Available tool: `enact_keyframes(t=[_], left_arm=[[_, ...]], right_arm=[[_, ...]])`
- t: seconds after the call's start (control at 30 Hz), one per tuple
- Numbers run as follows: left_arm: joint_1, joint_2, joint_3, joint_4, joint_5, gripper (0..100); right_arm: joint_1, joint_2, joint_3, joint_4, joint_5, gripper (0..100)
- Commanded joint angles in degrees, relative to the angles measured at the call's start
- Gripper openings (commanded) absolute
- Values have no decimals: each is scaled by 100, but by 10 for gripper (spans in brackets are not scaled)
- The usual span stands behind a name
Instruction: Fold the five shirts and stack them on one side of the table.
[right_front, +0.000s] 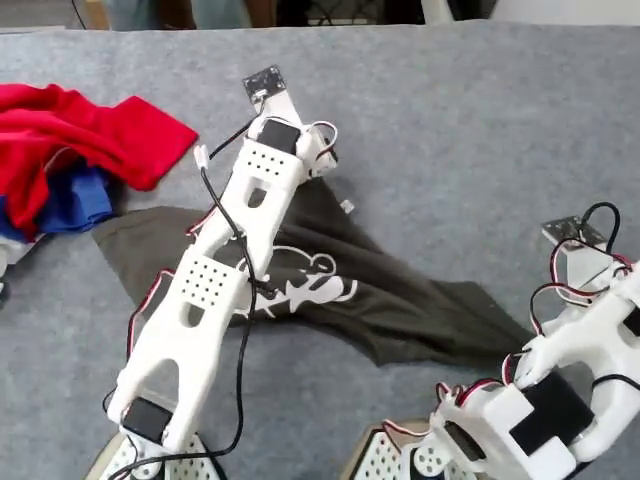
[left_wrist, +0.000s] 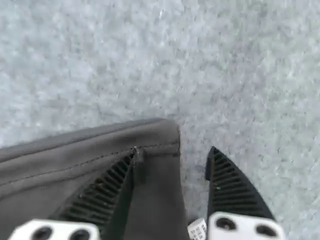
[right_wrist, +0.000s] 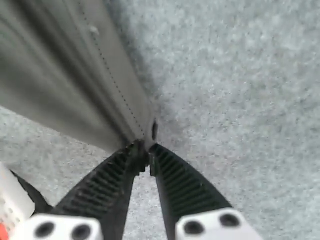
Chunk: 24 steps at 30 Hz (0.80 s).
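Pinching a corner of the dark printed shirt (right_front: 400, 290), my right gripper (right_wrist: 145, 150) has its jaws together on the hem at the shirt's near right end. My left gripper (left_wrist: 172, 152) sits at the shirt's far edge with jaws apart: one finger lies against the cloth at a hemmed corner, the other over bare grey worktop (right_front: 480, 130). The shirt lies rumpled across the middle, with the red shirt (right_front: 90, 140) and blue shirt (right_front: 80, 200) heaped at the far left. I judge the step in hand to be taking that second corner. To do it well I should close squarely over the seam, catching the hem rather than a loose fold, then lift both corners evenly so the cloth spreads flat.
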Motion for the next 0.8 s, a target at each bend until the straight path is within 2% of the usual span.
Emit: enact_keyframes(t=[0.0,0.3,0.43,0.63,0.77], left_arm=[[-145,-352,207,-316,44,184],[-268,-352,541,-527,18,124],[-268,-352,541,-519,-193,61],[-295,-422,479,-484,-457,30],[-426,-659,-180,105,-466,30]], right_arm=[[62,-242,-277,-18,53,13],[62,-242,-268,-18,53,13],[62,-242,-268,-18,53,13],[44,-242,-303,-26,18,13],[-158,-295,-356,-141,-149,13]])
